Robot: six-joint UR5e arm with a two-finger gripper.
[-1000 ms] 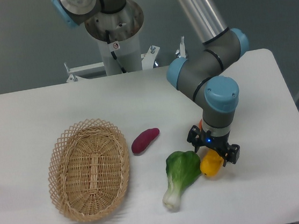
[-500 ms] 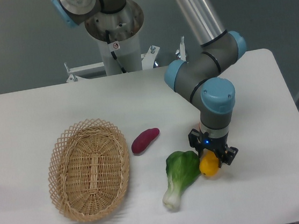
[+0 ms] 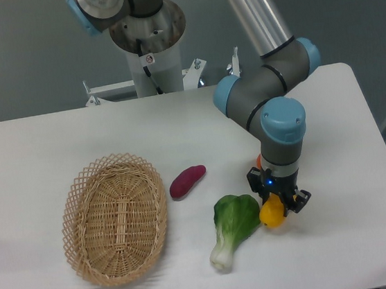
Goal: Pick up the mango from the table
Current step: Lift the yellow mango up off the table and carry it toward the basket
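Note:
The yellow mango (image 3: 272, 214) lies on the white table (image 3: 335, 170) at the front right, touching the right side of a green leafy vegetable. My gripper (image 3: 275, 207) points straight down onto it. Its dark fingers (image 3: 256, 185) sit close against the two sides of the mango, whose upper part is hidden under the gripper. The mango still rests on the tabletop.
A green bok choy (image 3: 231, 224) lies just left of the mango. A purple sweet potato (image 3: 187, 181) lies farther left. A woven oval basket (image 3: 115, 218) stands at the left. A bit of an orange fruit (image 3: 258, 159) shows behind my wrist. The robot base (image 3: 148, 45) stands at the back.
The gripper has turned slightly about its vertical axis and its fingers have drawn in around the mango. The mango has not moved.

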